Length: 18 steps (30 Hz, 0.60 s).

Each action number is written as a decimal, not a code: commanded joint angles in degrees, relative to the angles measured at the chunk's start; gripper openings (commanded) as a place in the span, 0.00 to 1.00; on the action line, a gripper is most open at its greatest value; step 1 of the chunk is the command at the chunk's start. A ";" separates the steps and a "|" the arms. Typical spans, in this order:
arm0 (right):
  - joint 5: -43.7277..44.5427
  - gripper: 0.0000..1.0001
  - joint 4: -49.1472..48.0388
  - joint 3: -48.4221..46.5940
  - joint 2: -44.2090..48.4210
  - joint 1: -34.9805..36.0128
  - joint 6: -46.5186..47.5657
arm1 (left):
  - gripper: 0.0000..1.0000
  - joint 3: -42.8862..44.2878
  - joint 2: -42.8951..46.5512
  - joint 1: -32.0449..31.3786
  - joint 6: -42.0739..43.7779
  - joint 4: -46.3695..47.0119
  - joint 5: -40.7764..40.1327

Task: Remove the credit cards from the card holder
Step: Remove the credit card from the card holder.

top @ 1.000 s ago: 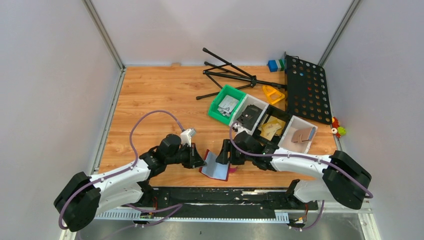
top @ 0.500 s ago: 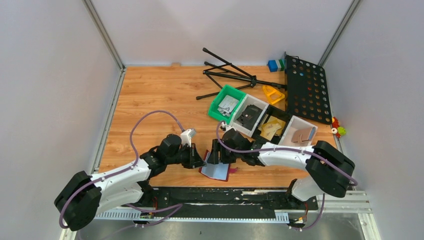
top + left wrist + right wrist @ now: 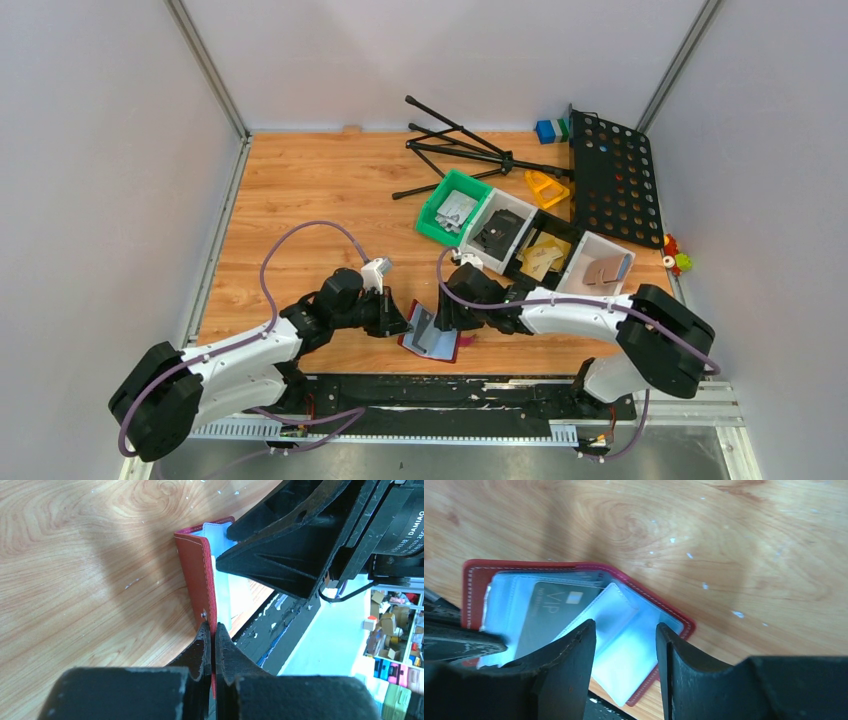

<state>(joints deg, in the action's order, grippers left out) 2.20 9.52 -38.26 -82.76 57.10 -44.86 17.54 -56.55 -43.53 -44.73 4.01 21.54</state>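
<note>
Table [image 3: 300, 200]: wood; card holder [image 3: 440, 345] lies at the near edge, between both arms.
Change: its grey card now shows; right gripper [image 3: 624, 630] drew back a little.
Left gripper [image 3: 212, 635]: closed, pinching the red cover.
Right gripper: fingers apart over the pockets.
Look: open, grey VIP card [image 3: 544, 612] inside.

Wooden table [image 3: 300, 200]: card holder [image 3: 432, 340], bins [image 3: 433, 216], tripod [image 3: 455, 150]
</note>
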 commanded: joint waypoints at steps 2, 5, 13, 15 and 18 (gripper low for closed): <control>7.79 0.48 10.25 -0.91 3.62 0.27 4.12 | 0.00 1.88 0.62 -0.42 0.72 1.02 0.41; 9.26 0.48 13.15 -1.11 6.94 0.29 5.18 | 0.02 1.97 0.49 -0.42 0.75 0.92 0.14; 8.19 0.48 13.87 -1.62 13.39 0.26 6.39 | 0.19 3.04 -2.41 -0.50 1.76 0.14 -0.07; 7.65 0.48 13.86 -1.95 14.75 0.29 6.12 | 0.25 3.53 -2.96 -0.51 2.16 -0.39 -0.14; 6.77 0.47 13.24 -1.82 17.76 0.29 5.58 | 0.34 3.79 -3.47 -0.56 2.28 -0.27 -0.27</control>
<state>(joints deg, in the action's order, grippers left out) 9.50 23.55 -38.30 -69.14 57.21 -39.70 19.07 -59.55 -43.79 -43.97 3.46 21.50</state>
